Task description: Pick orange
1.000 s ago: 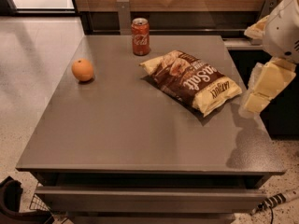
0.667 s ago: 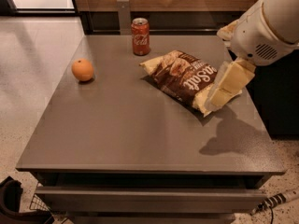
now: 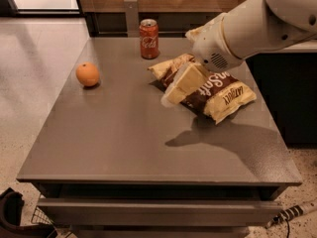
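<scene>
The orange (image 3: 87,74) is a small round fruit on the left part of the grey table (image 3: 124,138), resting alone. My gripper (image 3: 174,90) hangs from the white arm that comes in from the upper right. It is above the middle of the table, over the left end of the chip bag, well to the right of the orange and apart from it. Nothing shows between its cream-coloured fingers (image 3: 184,81).
A red soda can (image 3: 148,38) stands upright at the back of the table. A brown and yellow chip bag (image 3: 218,92) lies right of centre, partly under the gripper. A dark cabinet stands to the right; tiled floor lies to the left.
The arm has swung left from the table's right edge to above the chip bag, closer to the orange. The orange, can and bag have not moved.
</scene>
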Available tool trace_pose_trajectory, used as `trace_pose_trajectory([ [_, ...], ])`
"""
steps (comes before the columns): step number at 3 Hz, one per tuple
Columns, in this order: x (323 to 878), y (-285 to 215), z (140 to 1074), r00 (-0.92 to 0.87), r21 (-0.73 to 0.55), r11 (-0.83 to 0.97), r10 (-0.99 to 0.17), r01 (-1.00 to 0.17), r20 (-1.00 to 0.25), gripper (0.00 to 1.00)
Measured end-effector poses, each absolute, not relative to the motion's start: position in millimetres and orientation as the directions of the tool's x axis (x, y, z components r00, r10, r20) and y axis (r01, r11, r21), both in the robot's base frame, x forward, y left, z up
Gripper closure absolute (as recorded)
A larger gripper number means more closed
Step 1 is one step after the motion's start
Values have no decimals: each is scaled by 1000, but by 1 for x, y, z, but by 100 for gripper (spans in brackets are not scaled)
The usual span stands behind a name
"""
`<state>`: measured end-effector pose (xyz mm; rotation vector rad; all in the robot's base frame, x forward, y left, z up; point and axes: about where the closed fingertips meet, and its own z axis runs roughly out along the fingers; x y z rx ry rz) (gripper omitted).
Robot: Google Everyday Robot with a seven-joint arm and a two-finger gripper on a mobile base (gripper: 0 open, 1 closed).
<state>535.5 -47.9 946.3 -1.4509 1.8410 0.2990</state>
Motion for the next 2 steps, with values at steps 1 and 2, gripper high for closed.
trace_pose_trajectory([
  [1,536,-20,945,-50,-257,333,-691,-907,-721,0],
  [2,536,-20,945,-50,-257,333,-691,-907,-721,0],
])
